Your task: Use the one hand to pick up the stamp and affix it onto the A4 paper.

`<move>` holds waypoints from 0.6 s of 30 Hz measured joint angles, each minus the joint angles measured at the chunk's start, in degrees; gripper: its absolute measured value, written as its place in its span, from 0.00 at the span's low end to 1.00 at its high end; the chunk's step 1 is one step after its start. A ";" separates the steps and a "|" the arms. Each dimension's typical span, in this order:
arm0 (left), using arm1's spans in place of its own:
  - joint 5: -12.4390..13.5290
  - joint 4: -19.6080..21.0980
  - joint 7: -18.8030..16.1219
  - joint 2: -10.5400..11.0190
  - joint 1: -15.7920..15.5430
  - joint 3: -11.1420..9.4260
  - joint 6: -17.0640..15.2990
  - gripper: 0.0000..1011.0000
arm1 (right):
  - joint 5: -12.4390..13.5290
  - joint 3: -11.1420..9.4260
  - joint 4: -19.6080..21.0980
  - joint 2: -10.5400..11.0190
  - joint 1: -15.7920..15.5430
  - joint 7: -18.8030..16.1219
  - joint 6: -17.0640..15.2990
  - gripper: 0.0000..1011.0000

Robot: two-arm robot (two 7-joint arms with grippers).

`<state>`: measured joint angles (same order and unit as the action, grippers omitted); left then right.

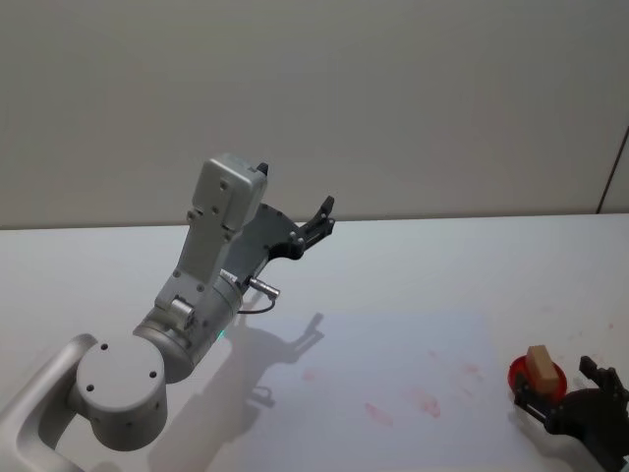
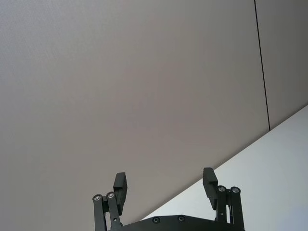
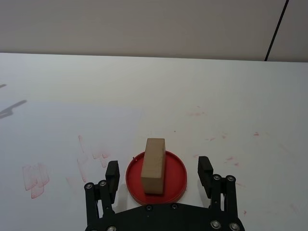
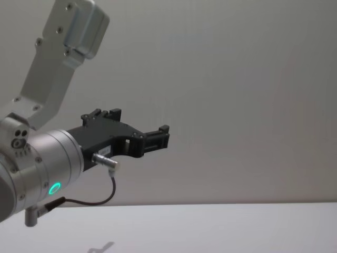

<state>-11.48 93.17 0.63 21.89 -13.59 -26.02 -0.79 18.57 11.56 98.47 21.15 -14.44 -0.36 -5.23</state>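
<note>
The stamp (image 3: 153, 165) lies on its long side in the middle of a round red dish (image 3: 132, 175). In the head view the stamp (image 1: 539, 366) and the dish (image 1: 513, 376) sit on the white counter (image 1: 442, 265), just beside the right edge of the A4 paper (image 1: 393, 354). I note its grain and plain wooden faces; its underside is hidden against the dish.

The right claw (image 3: 159, 168) is spread wide, one finger on each side of the dish, both clear of the stamp. From the head camera, the right claw (image 1: 554, 379) is cut off by the lower right corner, so I cannot judge its height over the counter.

The paper (image 3: 62, 134) lies flat and carries several faint red marks (image 3: 36, 175); none forms lettering that I can read. More red smears (image 3: 211, 139) lie on the bare counter (image 3: 216, 86) on the dish's other side. Most of the sheet is uncovered, with the left arm's shadow across its left part.

The left claw (image 1: 322, 218) is raised well above the counter at the left, aimed at the grey wall (image 1: 393, 98), fingers wide apart. The left wrist view shows the left claw (image 2: 164, 175) parted against the wall. In the chest view, the left claw (image 4: 163, 134) carries a small pale label (image 4: 110, 149) too small to read, and a green light (image 4: 54, 188) glows on the arm.
</note>
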 joint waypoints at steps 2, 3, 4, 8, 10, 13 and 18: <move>0.00 0.00 0.00 0.00 0.00 0.00 0.00 0.99 | -0.16 0.08 -0.20 -0.27 0.07 0.04 -0.04 0.99; 0.00 0.00 0.00 0.00 0.00 0.00 0.00 0.99 | -0.21 0.10 -0.25 -0.33 0.08 0.05 -0.04 0.99; 0.00 0.00 0.00 0.00 0.00 0.00 0.00 0.99 | -0.26 0.11 -0.30 -0.40 0.10 0.05 -0.04 0.99; 0.00 0.00 0.00 0.00 0.00 0.00 0.00 0.99 | -0.56 0.21 -0.56 -0.74 0.22 0.05 -0.03 0.99; 0.00 0.00 0.00 0.00 0.00 0.00 0.00 0.99 | -0.72 0.28 -0.74 -0.94 0.29 0.05 0.03 0.99; 0.00 0.00 0.00 0.00 0.00 0.00 0.00 0.99 | -0.99 0.34 -1.00 -1.19 0.44 0.03 0.11 0.99; 0.00 0.00 0.00 0.00 0.00 0.00 0.00 0.99 | -1.42 0.43 -1.57 -1.61 0.78 -0.02 0.23 0.99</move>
<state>-11.48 93.18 0.63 21.89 -13.59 -26.03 -0.79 17.14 11.99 96.90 19.54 -13.65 -0.38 -5.01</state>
